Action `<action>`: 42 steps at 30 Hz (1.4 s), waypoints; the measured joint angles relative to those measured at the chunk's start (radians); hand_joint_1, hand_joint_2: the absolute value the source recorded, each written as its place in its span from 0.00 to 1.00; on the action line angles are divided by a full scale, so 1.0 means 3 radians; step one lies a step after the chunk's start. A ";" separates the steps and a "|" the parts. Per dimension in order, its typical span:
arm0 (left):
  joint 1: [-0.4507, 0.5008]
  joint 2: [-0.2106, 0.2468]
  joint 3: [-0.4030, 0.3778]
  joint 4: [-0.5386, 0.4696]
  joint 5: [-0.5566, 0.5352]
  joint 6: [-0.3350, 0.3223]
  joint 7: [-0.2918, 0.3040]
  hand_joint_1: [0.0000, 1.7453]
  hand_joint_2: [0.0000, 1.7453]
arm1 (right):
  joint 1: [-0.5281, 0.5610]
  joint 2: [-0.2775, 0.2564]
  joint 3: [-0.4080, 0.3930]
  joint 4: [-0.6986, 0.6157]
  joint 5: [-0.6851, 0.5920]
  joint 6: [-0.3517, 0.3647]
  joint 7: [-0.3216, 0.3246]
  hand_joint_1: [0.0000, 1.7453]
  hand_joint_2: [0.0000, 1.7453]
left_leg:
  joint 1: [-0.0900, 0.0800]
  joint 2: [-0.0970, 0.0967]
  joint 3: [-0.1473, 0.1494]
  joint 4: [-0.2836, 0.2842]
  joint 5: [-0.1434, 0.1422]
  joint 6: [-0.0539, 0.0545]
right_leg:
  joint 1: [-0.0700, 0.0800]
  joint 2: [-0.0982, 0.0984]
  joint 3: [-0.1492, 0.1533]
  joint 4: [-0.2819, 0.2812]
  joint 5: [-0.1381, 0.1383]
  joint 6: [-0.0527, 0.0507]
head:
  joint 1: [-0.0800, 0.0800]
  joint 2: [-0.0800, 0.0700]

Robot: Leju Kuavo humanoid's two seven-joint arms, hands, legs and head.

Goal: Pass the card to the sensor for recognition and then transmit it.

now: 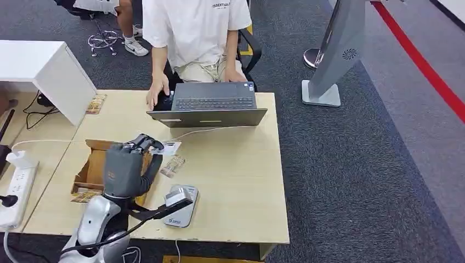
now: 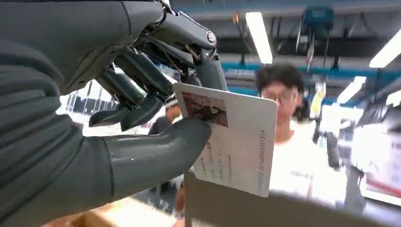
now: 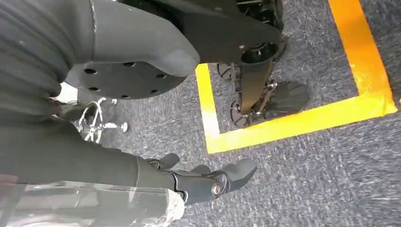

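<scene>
My left hand (image 1: 127, 164) is raised above the bench (image 1: 236, 181), over the open cardboard box (image 1: 90, 170) that stands on the left part of it. In this hand I hold the card (image 2: 234, 142): my thumb presses on its printed face, just under the small photo, and my fingers (image 2: 142, 78) are behind its top edge. The card stands nearly upright, with a line of digits along one side. From my head I see its white edge past my fingertips. The grey sensor (image 1: 180, 204) lies flat on the bench near the front edge, beside my wrist and apart from the card. A second small card (image 1: 173, 165) lies on the bench between the box and the sensor. A person in a white shirt (image 1: 192, 27) sits behind the laptop (image 1: 211, 104) on the far side. My right hand (image 3: 203, 182) hangs down over the grey carpet (image 3: 321, 175) near a yellow tape line (image 3: 302, 123), its fingers slightly bent and apart, holding nothing.
</scene>
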 joint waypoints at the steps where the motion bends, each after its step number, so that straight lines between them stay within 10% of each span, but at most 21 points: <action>1: 0.0019 0.0000 -0.0018 0.0033 0.0024 -0.0053 0.0023 1.00 1.00 | 0.0006 0.0000 -0.0015 0.0000 -0.0001 -0.0001 -0.0008 0.00 1.00 | 0.0000 0.0000 0.0000 0.0000 0.0000 0.0000 | 0.0000 0.0000 0.0000 0.0000 0.0000 0.0000 | 0.0000 0.0000; 34: 0.0458 -0.0216 -0.0307 0.0926 0.0181 -0.0662 0.0375 1.00 1.00 | 0.0078 0.0000 -0.0179 0.0001 0.0104 0.0009 -0.0079 0.00 1.00 | 0.0000 -0.0003 0.0003 -0.0002 -0.0002 -0.0003 | 0.0000 -0.0006 0.0006 0.0000 -0.0003 0.0002 | 0.0000 0.0000; 42: 0.0456 -0.0226 -0.0302 0.0784 -0.0176 0.0164 0.0291 1.00 1.00 | 0.0080 0.0000 -0.0187 0.0001 0.0212 0.0000 -0.0042 0.00 1.00 | 0.0000 -0.0002 0.0002 -0.0001 0.0000 -0.0004 | 0.0000 -0.0005 0.0003 0.0001 -0.0002 0.0001 | -0.0003 0.0000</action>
